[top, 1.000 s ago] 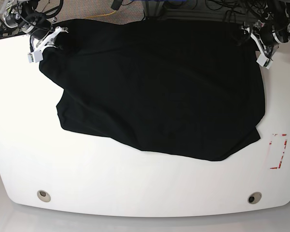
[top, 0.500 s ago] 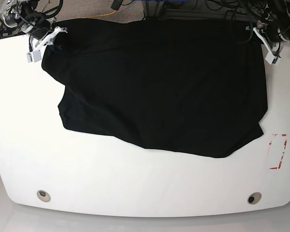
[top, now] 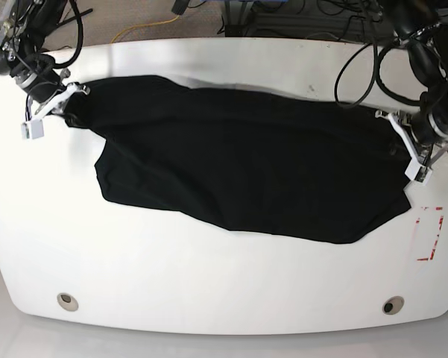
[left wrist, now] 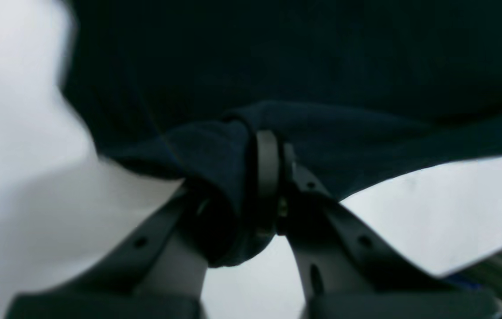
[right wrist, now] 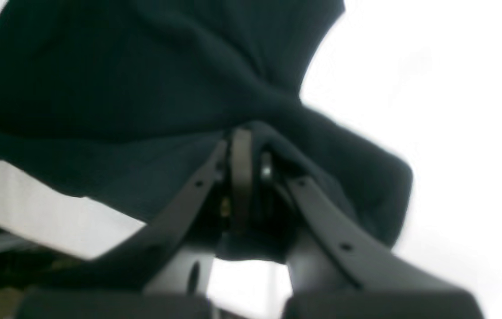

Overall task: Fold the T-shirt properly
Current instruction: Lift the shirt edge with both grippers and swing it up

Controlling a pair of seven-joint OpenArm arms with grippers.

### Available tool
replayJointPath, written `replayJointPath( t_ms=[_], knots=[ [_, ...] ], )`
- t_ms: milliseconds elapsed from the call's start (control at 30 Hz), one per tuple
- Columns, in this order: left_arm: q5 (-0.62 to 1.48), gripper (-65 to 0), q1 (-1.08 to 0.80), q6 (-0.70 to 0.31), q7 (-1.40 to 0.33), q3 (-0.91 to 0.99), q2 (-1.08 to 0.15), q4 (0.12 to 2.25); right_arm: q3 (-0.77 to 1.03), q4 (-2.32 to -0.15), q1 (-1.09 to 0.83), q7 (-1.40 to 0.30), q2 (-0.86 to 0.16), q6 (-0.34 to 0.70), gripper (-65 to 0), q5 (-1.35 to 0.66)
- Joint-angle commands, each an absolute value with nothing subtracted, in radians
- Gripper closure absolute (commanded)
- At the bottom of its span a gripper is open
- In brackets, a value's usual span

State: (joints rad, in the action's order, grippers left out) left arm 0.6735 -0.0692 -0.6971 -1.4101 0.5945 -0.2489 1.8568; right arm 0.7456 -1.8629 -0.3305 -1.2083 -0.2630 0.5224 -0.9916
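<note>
The large plain black soft-fabric T-shirt (top: 246, 175) lies spread across the middle of the white bench (top: 209, 276), its near edge sagging unevenly toward the front and no print showing. Its two far corners are pinched: the left hand (top: 411, 153), on the base view's right, is clamped narrow on a thin fold of the cloth (left wrist: 215, 168), and the right hand (top: 54, 110), on that view's left, grips the opposite corner the same way (right wrist: 277, 146). Both grips look to hold only thin layers of cloth, so I judge a pull could let one corner slip. If the arms move unevenly, the cloth may skew or wrinkle, spoiling a square fold.
</note>
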Motion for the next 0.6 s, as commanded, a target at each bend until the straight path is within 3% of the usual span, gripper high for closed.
replayJointPath(
  t_ms=[0, 367, 567],
  knots=[
    [0.684, -3.5, 0.033, -0.698, -1.396, 0.522, -0.265, 1.874, 0.746, -1.856, -0.249, -1.185, -0.286, 0.533, 0.0, -1.021],
    [0.469, -3.5, 0.372, -0.698, -1.396, 0.205, -0.292, 1.874, 0.653, -1.641, 0.116, -1.181, -0.429, 0.536, 0.0, -0.941],
    [0.331, -3.5, 0.573, -0.698, -1.396, 0.128, -0.248, 1.873, 0.524, -1.484, 0.377, -1.179, -0.513, 0.536, 0.0, -0.880]
  ],
)
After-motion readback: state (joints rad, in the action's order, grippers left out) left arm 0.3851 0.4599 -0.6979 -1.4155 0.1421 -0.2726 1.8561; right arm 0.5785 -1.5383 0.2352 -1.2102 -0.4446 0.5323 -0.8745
